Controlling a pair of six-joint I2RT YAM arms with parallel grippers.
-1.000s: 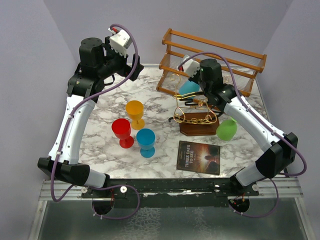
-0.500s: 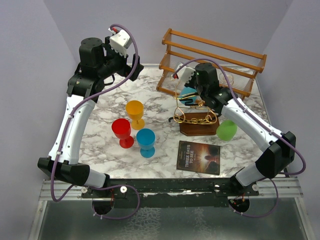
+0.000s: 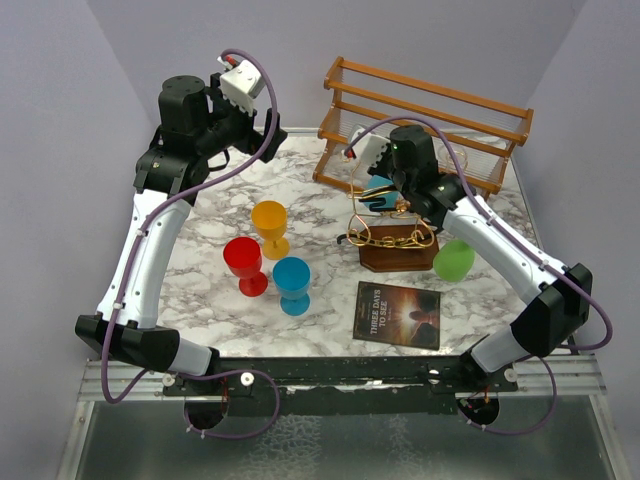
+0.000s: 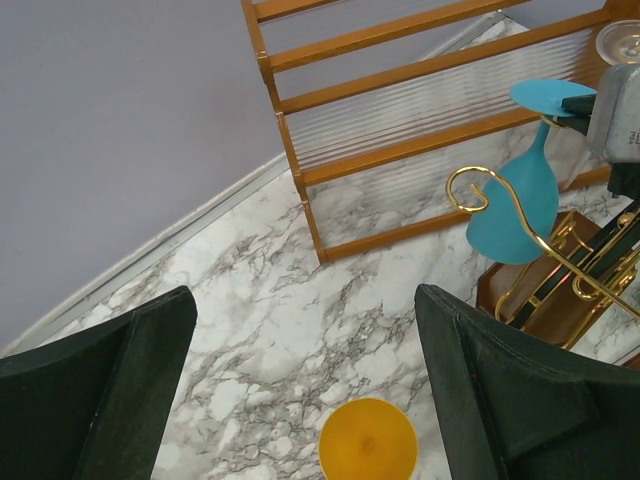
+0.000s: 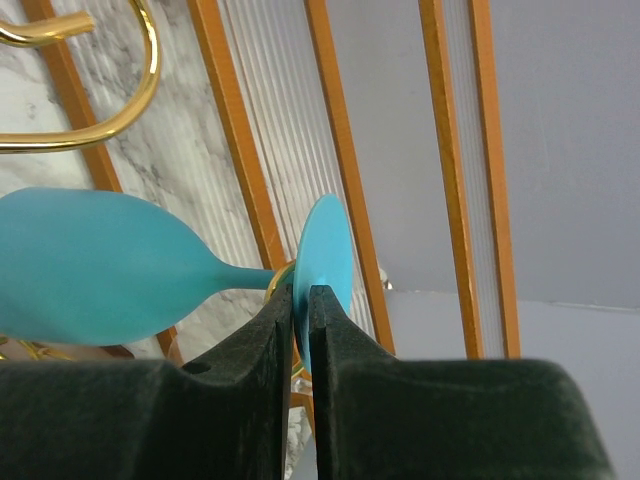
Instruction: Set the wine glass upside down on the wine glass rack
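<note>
The wine glass (image 5: 100,265), inverted, is pinched by its foot in the right gripper (image 5: 303,300) at the wine glass rack's (image 3: 398,256) eleven o'clock. Were it released before the stem is caught by a gold loop (image 5: 150,60), it could fall. The left gripper (image 4: 305,300) is spread, holding nothing; the yellow goblet (image 4: 368,440) is seen empty.

book (image 3: 397,314): dark cover, lying flat on the marble surface (image 3: 210,300)
cover title: "three days to see"
lettering: pale capitals in short stacked lines, at the cover's left side, running sideways in the top view
wrist views: no text that can be read
</note>
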